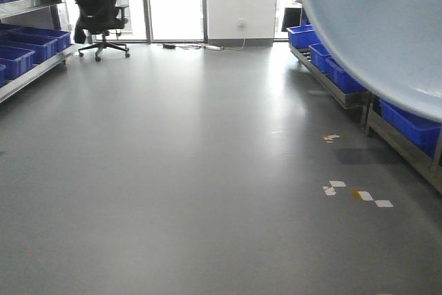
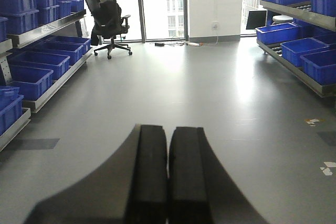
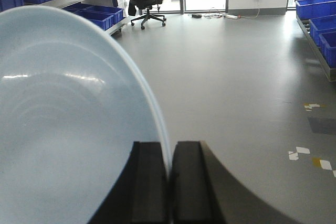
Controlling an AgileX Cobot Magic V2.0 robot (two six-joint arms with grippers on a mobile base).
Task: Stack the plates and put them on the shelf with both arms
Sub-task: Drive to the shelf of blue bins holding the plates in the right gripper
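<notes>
Here, your right gripper (image 3: pixel 169 149) is pinching the plate (image 3: pixel 68 119) by its rim, a grip the front view is not showing, while your left gripper (image 2: pixel 168 134) is sitting pressed together.

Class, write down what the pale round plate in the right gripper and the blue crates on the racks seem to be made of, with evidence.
The pale blue-white round plate: probably plastic, smooth semi-gloss; soft highlights, thin rim pinched in the right gripper. The blue crates: likely moulded plastic, uniform colour, dull sheen.

One plate (image 3: pixel 68 119), one office chair (image 2: pixel 107 17), one left hand (image 2: pixel 168 129), one right hand (image 3: pixel 170 146).
</notes>
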